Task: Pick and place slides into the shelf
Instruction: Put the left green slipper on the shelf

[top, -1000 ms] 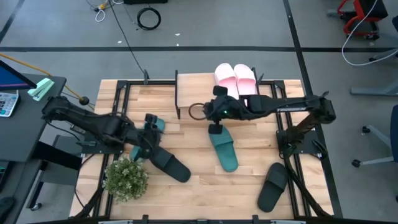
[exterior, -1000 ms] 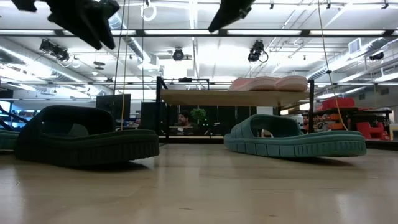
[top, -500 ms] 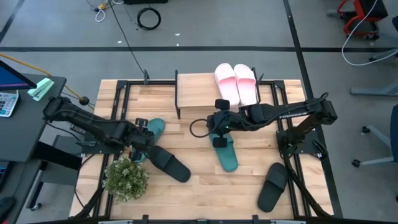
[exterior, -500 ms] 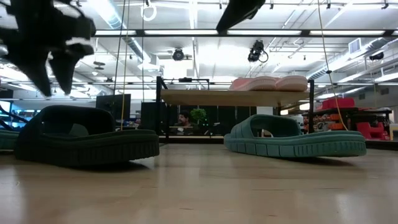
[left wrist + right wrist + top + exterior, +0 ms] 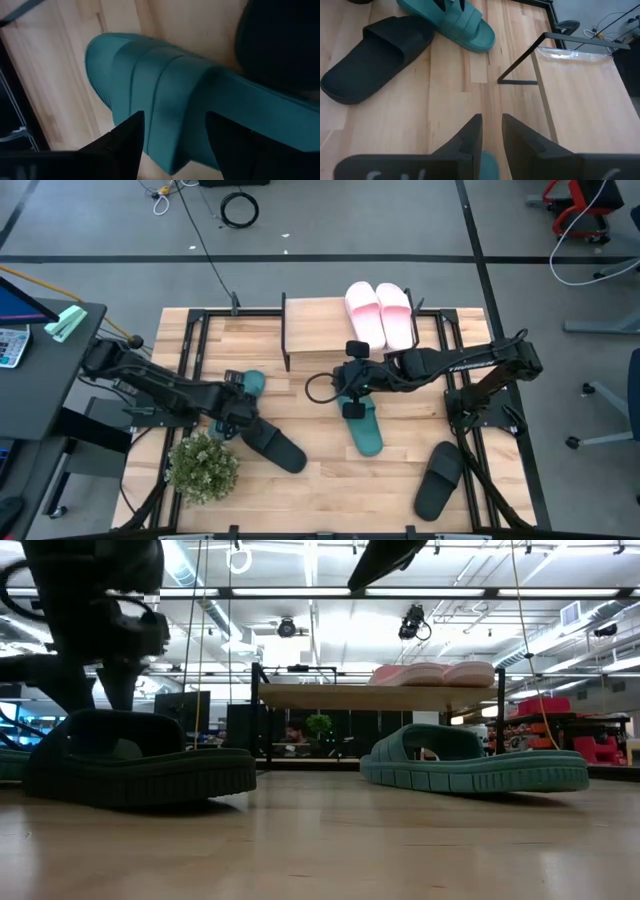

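My left gripper (image 5: 238, 402) is open and low over a teal slide (image 5: 250, 383) on the table's left. Its fingers stand on either side of the slide's broad strap (image 5: 165, 100); I cannot tell whether they touch it. A black slide (image 5: 270, 445) lies flat just nearer. My right gripper (image 5: 352, 408) hangs above the toe end of a second teal slide (image 5: 365, 430) at mid table, its fingers (image 5: 470, 140) a narrow gap apart and empty. Two pale pink slides (image 5: 380, 315) rest soles down on the shelf's plank top (image 5: 315, 320).
Another black slide (image 5: 438, 478) lies near the front right. A small potted plant (image 5: 203, 468) stands at the front left, close to my left arm. Black frame rails run along both sides of the table. The shelf's left half is bare.
My left gripper has come down from high above the table to just over the left teal slide and now straddles its strap. My right gripper has moved from the shelf toward the near edge, over the middle teal slide.
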